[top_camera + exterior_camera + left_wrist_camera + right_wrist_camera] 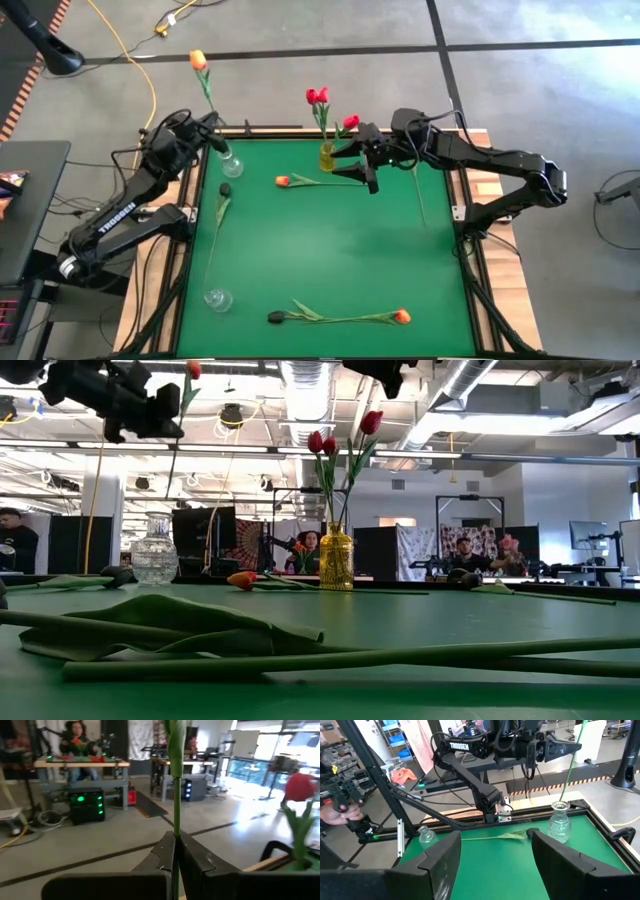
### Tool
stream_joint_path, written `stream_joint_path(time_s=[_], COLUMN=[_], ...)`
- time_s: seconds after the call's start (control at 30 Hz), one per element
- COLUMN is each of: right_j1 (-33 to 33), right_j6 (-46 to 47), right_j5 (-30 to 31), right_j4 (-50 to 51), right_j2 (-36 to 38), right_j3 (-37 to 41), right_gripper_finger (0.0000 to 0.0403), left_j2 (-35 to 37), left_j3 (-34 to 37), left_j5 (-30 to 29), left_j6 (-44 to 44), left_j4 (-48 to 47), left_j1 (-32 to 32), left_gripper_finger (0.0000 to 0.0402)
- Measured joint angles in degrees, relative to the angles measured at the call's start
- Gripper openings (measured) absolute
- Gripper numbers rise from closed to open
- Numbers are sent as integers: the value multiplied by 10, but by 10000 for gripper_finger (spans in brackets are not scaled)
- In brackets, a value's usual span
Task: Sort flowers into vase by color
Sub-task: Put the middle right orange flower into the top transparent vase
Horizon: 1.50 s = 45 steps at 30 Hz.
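My left gripper (212,130) is at the table's far left corner, shut on an orange flower (198,60). Its stem runs down into a clear glass vase (229,165). A yellow vase (327,156) at the far middle holds red flowers (317,96). My right gripper (368,166) hangs open just right of the yellow vase, with nothing between its fingers (440,857). An orange flower (284,181) and a dark one (224,190) lie flat on the green mat. Two more flowers (340,318) lie near the front edge. My left gripper pinches the orange flower's green stem (176,827) between its two fingers, part way along it and below the head. The fingers point level and lie across the stem. The flower stands nearly upright, head up, with its lower end (561,802) in the clear vase's mouth.
A second, smaller clear vase (217,298) stands near the front left. A thin stem (419,195) lies at the right of the mat. A raised frame (460,190) borders the green mat. People and desks show in the room beyond the table.
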State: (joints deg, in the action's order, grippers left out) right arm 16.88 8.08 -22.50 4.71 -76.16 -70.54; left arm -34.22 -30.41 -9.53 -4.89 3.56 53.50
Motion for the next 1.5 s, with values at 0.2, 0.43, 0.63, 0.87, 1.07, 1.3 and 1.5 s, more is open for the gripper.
stream_joint_path(time_s=[0.2, 0.43, 0.63, 0.87, 1.07, 1.3, 1.5], right_j1=[0, 0, 0, 0, 0, 0, 0], right_j6=[0, 0, 0, 14, 20, 20, 20], right_j5=[2, 2, 2, 2, 2, 2, 1], right_j4=[0, 0, 0, 0, 0, 0, 0], right_j2=[0, 0, 0, 0, 0, 0, 0], right_j3=[0, 0, 0, 0, 0, 0, 0], right_gripper_finger=[270, 270, 270, 270, 270, 270, 270], left_j2=[-10, -24, -17, -16, -16, -16, -11], left_j3=[0, 21, 84, 124, 133, 133, 133], left_j5=[0, 1, 4, 7, 6, 5, 10], left_j6=[18, 18, 7, 6, 7, 7, 8], left_j4=[-24, -25, 42, 71, 70, 64, 40], left_j1=[8, 8, 8, 8, 8, 8, 8], left_gripper_finger=[0, 0, 0, 0, 0, 0, 34])
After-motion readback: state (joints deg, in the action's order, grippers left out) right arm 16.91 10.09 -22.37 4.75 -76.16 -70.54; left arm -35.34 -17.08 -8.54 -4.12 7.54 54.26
